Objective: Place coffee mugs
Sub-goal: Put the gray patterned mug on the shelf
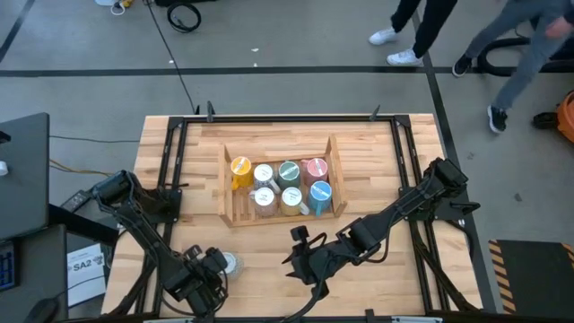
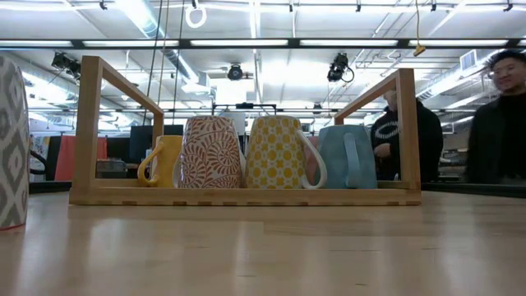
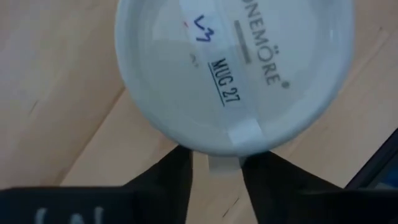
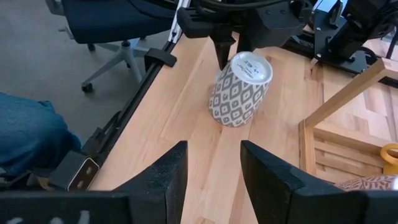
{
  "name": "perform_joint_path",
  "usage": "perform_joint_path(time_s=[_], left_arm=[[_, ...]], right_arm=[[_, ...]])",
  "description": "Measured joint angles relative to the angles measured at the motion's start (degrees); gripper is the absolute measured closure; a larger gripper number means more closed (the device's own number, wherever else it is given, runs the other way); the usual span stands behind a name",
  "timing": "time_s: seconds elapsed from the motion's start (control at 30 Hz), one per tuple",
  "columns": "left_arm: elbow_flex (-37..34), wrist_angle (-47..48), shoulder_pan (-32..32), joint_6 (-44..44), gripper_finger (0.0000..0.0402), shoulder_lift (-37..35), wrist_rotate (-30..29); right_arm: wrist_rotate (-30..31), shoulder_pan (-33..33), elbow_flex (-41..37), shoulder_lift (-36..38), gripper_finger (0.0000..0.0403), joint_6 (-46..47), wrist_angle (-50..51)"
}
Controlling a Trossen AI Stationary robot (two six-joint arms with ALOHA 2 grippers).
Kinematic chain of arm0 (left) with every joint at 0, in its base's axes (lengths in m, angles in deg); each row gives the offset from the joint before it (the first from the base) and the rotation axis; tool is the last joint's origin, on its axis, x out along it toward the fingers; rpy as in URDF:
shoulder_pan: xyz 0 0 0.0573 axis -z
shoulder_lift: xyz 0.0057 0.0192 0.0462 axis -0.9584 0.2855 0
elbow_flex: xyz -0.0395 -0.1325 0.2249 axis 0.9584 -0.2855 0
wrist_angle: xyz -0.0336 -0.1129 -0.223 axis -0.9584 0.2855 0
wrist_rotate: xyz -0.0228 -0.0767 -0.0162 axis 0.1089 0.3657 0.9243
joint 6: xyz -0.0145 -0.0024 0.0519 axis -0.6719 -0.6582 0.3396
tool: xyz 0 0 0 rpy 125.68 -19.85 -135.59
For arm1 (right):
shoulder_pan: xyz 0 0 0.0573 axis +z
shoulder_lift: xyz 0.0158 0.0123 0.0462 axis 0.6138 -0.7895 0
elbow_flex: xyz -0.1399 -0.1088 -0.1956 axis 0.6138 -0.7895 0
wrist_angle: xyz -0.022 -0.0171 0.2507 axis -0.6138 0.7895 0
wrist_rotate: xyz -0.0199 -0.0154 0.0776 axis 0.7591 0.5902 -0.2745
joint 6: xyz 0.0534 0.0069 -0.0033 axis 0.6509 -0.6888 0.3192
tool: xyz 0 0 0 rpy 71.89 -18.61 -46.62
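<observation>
Wooden tray (image 1: 231,184) at centre of the high view, on the table (image 1: 377,161). Seven coffee mugs (image 1: 290,187) inside it, upside down, in two rows: a yellow mug (image 1: 240,169) at the back left, a blue mug (image 1: 320,195) at the front right.

Eighth one, a grey patterned mug (image 4: 240,90), upside down on bare wood at lower left of the high view, apart from the tray. Tilted slightly in the right wrist view.

Left gripper (image 1: 218,265) directly over that mug; fingers (image 3: 171,180) parted, straddling what looks like its handle, though actual contact hard to judge.

Right gripper (image 1: 300,256) at lower centre of the high view, fingers (image 4: 169,177) partly open, holding nothing, pointed toward the grey mug.
</observation>
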Motion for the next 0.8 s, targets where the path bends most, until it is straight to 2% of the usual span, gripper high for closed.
perform_joint_path(time_s=[0.3, 0.67, 0.8], left_arm=[[0.0, -2.0, 0.0, -0.4, 0.0326, 0.0, -0.2], [0.0, -4.9, -0.7, -0.4, 0.0325, 0.0, -1.8], [0.0, -7.1, -1.8, -0.4, 0.0326, 0.0, -3.5]], right_arm=[[0.0, 1.0, 0.0, 0.0, 0.0249, 0.0, 1.2], [0.3, 3.8, 0.0, 0.0, 0.0249, 4.1, 9.1], [3.2, 4.5, 0.0, 0.0, 0.0249, 5.0, 10.4]])
